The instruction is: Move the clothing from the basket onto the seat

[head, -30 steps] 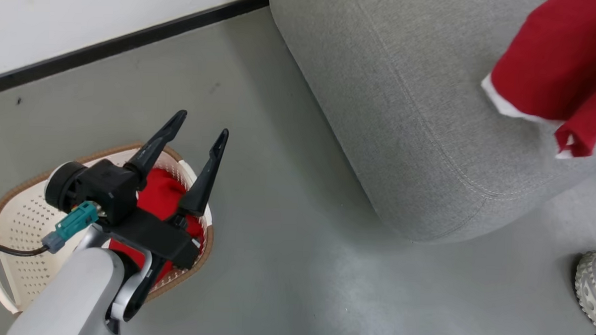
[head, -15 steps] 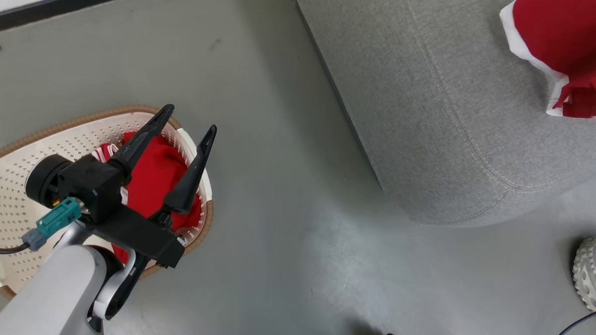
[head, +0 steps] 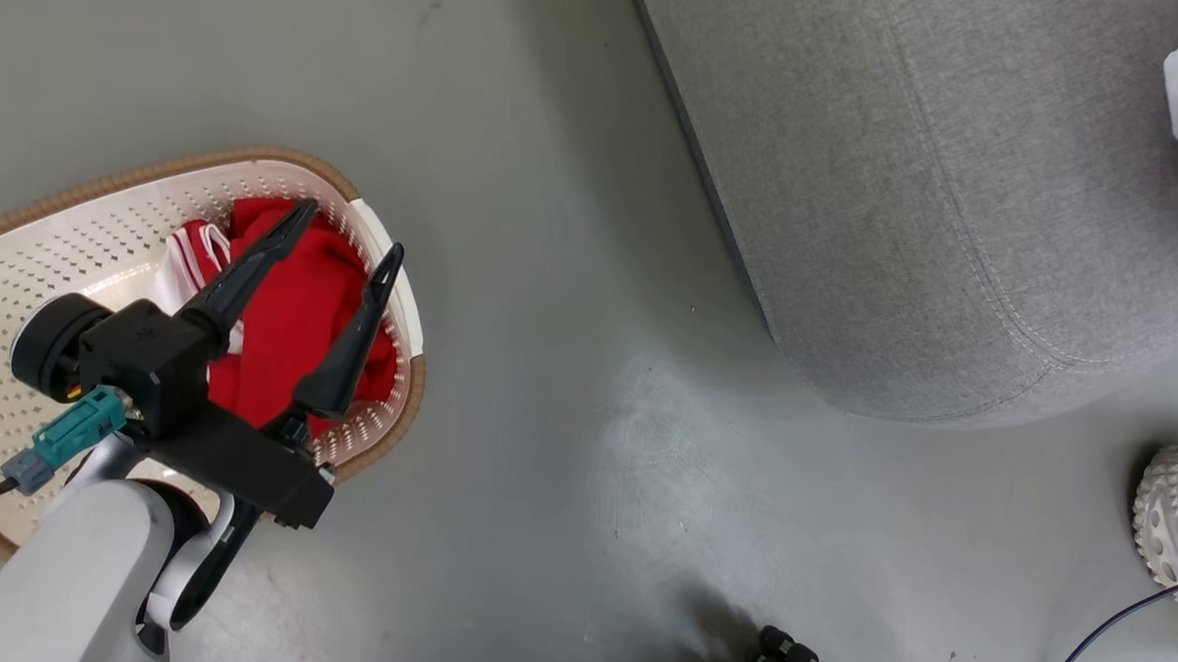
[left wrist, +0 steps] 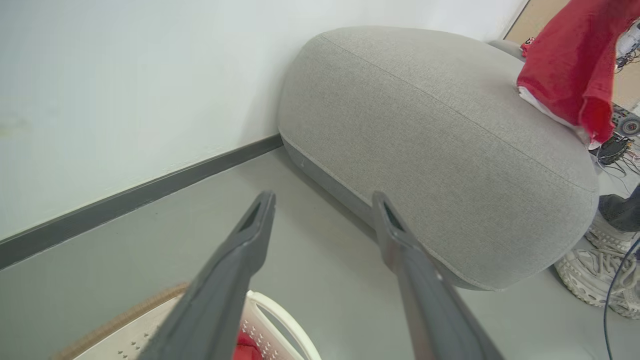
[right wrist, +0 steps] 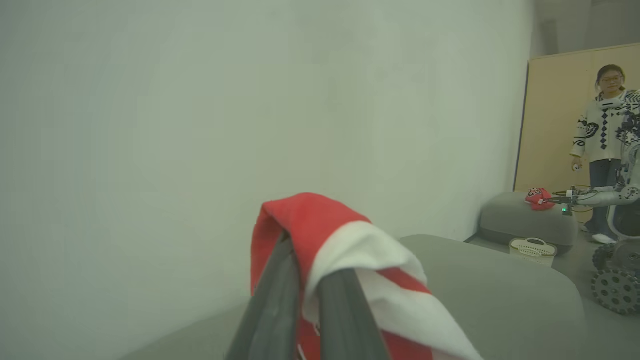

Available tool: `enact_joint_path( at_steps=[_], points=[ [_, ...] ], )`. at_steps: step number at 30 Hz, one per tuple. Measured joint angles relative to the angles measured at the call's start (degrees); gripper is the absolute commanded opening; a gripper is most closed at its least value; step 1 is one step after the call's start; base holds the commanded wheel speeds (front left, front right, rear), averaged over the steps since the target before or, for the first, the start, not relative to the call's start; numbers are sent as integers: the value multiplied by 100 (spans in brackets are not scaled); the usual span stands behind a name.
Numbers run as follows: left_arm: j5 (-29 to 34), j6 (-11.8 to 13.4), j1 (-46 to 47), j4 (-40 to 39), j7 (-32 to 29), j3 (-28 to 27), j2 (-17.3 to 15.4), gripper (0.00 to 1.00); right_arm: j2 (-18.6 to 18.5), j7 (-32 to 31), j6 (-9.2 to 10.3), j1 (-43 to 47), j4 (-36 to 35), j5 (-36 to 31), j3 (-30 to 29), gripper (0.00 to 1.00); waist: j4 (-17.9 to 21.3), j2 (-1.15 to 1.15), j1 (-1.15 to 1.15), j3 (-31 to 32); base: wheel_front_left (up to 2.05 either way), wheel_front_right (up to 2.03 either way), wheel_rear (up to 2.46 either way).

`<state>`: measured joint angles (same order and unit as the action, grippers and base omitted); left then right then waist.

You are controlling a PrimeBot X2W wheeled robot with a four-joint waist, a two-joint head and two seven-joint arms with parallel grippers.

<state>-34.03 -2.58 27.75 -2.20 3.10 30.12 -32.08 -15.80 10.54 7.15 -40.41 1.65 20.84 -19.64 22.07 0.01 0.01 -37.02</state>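
**Head view:** the left gripper (head: 353, 227), fingers spread and empty, is poised over the basket (head: 262, 153). Red clothing (head: 291, 311) is heaped at the basket end nearer the seat (head: 927, 186).

**Left wrist view:** a red-and-white garment (left wrist: 570, 70) is seen hanging over the seat's far side.

**Right wrist view:** the right gripper (right wrist: 310, 270), fingers pressed together, is pinching that garment.

**Step judged:** one piece is being delivered. Release onto the seat is called for, then a left-hand descent into the basket.

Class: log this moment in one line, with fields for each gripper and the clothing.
left gripper: open, empty, over basket | right gripper: shut on garment | clothing: some in basket
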Motion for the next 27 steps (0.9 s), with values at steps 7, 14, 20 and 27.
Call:
enact_joint_path(
  at_steps=[7,14,20,27],
  points=[
    [0,-27,30,-54,-26,-10,-81,100,156,-127,1,-77,75,-94,-275,0,-90,0,-1,-248,0,0,0],
    [0,-54,32,-33,-43,-25,-141,100,392,-248,0,-12,649,-107,-283,0,-187,0,0,-436,0,0,0],
    [-1,-98,39,16,-40,-62,-215,100,817,-234,9,73,772,-118,-108,0,-263,0,0,-545,0,0,0],
    [-1,-98,45,29,-40,-70,-212,100,935,-155,9,232,1152,-116,24,0,-295,0,-1,-603,0,0,0]
  ],
)
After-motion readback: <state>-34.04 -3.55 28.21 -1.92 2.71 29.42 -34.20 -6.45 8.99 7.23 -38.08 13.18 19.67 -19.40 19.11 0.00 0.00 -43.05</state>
